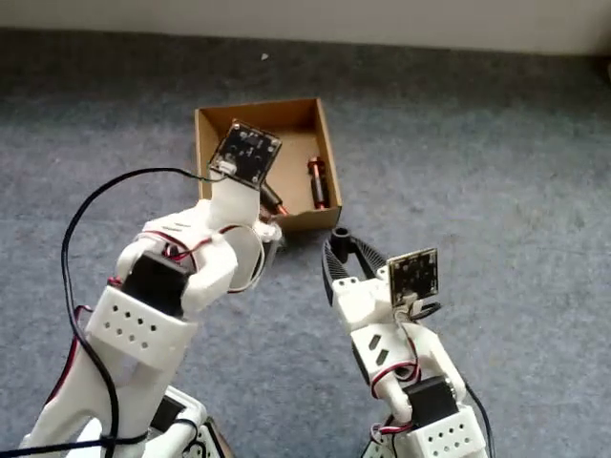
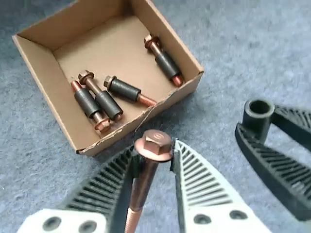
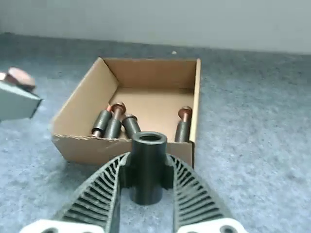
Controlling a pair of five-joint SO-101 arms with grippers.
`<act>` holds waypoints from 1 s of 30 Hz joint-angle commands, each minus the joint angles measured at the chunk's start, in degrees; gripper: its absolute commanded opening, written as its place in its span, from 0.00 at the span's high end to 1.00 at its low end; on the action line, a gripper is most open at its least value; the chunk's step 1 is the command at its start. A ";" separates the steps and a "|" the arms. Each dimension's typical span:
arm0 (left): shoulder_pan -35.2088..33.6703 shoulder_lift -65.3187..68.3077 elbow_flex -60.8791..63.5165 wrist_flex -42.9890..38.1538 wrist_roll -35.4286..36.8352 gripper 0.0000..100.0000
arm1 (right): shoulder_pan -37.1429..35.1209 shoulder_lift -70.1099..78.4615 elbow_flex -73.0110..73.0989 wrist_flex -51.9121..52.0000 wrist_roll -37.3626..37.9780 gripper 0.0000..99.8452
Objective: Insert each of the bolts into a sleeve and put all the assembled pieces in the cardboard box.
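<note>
Left wrist view: clenched a copper bolt [image 2: 141,189] between the fingers [image 2: 199,179] of the left gripper [image 2: 154,149], hex head at their tips, just outside the cardboard box [image 2: 39,68] on the grey desk [image 1: 477,143]. Pinched a black sleeve [image 3: 148,167] in the right gripper [image 3: 147,160], near the box wall, apart from the bolt. Counted four assembled pieces [image 2: 109,99] in the box: three bunched, one by the opposite wall.

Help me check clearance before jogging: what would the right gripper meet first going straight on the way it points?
Most likely the near wall of the cardboard box. The sleeve held in the right gripper would probably touch it first. How much gap lies between them is hard to judge.
</note>
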 commanded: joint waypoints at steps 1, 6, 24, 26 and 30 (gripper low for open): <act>-0.40 -6.73 -0.13 -4.04 5.45 0.99 | -3.03 -2.77 4.35 0.04 0.70 1.00; 0.04 -11.21 -0.13 -7.56 11.16 0.99 | -6.81 -2.68 4.70 -0.13 0.53 1.00; 2.86 -37.93 15.87 -22.33 18.29 0.99 | -22.81 -2.68 4.88 -8.92 0.70 1.00; 4.35 -40.92 19.12 -24.70 18.11 0.99 | -23.52 -2.68 4.88 -9.36 0.70 1.00; 7.08 -44.26 22.46 -26.64 18.02 0.99 | -23.25 -2.68 4.88 -9.63 0.70 1.00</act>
